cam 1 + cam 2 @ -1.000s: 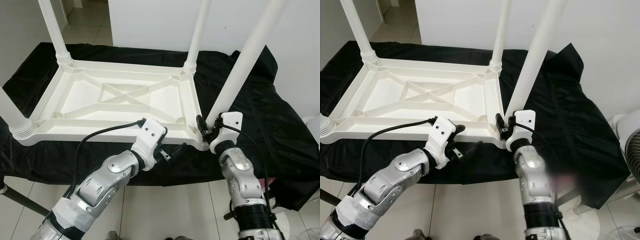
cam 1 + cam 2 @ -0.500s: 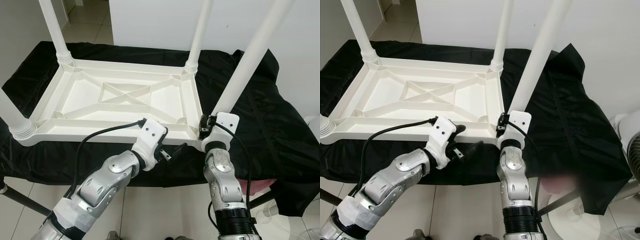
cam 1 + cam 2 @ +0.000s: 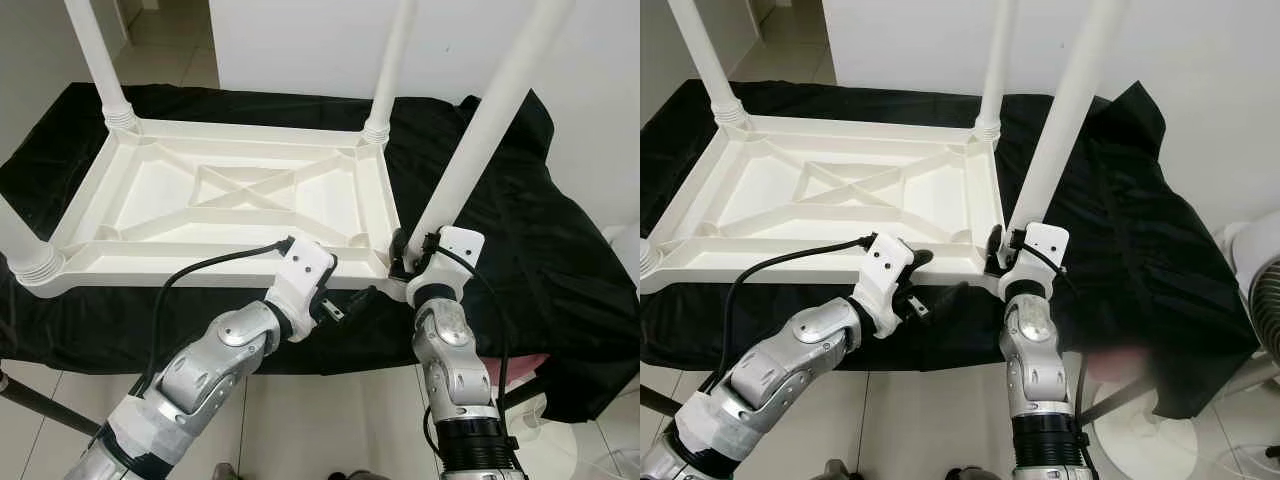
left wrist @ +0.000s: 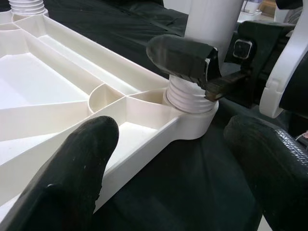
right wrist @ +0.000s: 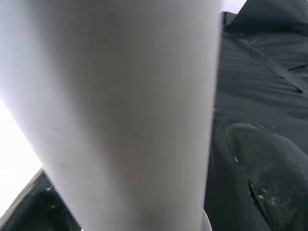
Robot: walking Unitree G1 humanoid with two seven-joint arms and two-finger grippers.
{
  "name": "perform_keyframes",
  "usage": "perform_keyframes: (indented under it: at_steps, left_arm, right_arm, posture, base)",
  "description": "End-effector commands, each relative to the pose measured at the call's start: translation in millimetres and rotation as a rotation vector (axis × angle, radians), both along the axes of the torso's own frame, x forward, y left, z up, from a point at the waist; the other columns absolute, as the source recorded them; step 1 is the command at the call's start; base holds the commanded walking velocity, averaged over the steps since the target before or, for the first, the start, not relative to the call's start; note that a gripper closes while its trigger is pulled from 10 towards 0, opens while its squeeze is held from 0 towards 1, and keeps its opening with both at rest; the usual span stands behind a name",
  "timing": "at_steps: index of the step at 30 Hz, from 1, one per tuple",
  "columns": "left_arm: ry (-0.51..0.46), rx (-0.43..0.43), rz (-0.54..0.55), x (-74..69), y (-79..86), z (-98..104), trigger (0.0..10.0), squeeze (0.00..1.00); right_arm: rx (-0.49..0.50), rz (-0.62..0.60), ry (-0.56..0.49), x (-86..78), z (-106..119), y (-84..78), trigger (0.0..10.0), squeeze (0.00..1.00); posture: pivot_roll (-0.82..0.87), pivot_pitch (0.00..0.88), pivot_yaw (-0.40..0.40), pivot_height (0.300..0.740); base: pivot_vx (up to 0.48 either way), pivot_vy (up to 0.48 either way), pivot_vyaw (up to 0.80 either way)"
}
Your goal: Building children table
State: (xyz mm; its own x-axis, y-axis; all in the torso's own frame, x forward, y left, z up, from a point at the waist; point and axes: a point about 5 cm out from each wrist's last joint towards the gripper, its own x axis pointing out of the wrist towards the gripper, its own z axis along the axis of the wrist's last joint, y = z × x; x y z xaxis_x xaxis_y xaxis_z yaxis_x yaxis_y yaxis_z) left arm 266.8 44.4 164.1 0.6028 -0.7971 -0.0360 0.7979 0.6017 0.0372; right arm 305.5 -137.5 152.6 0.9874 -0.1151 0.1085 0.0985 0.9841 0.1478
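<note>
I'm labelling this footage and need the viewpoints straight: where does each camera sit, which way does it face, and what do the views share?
Left eye view: on the head, looking forward and down at the upturned white plastic table top on black cloth; both silver arms show.
Right eye view: same scene from the other eye.
Left wrist view: along the left gripper, open, facing the corner socket; the right gripper shows beyond.
Right wrist view: pressed close to the near-right white table leg.
Shared: that leg.
</note>
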Motion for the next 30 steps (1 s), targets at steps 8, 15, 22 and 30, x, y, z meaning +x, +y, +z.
perform_keyframes:
  at_steps: [8,15,22,30]
  left_arm:
    - [0.015,0.017,-0.153,-7.6,-3.9,-4.0,10.0,0.00]
    - [0.013,0.020,-0.155,-6.2,-3.9,-4.4,10.0,0.00]
    - [0.004,0.047,-0.141,-4.1,-2.1,-9.9,10.0,0.00]
    - [-0.060,0.065,-0.099,-0.6,1.7,-13.7,10.0,0.00]
  right_arm:
    - [-0.062,0.204,-0.048,-1.9,-1.0,-19.3,10.0,0.00]
    - [-0.146,0.322,-0.067,4.7,1.9,-35.7,10.0,0.00]
    - [-0.190,0.402,-0.043,12.1,-4.9,-37.5,10.0,0.00]
    - [-0.240,0.545,-0.043,13.3,-13.9,-33.1,10.0,0.00]
  posture:
    - [-0.03,0.085,-0.050,0.740]
    - [-0.03,0.082,-0.048,0.740]
    - [-0.01,0.080,-0.046,0.740]
    - [-0.01,0.080,-0.037,0.740]
  base:
    - [0.000,0.000,0.00]
    - [0.000,0.000,0.00]
    - [0.000,0.000,0.00]
    - [0.000,0.000,0.00]
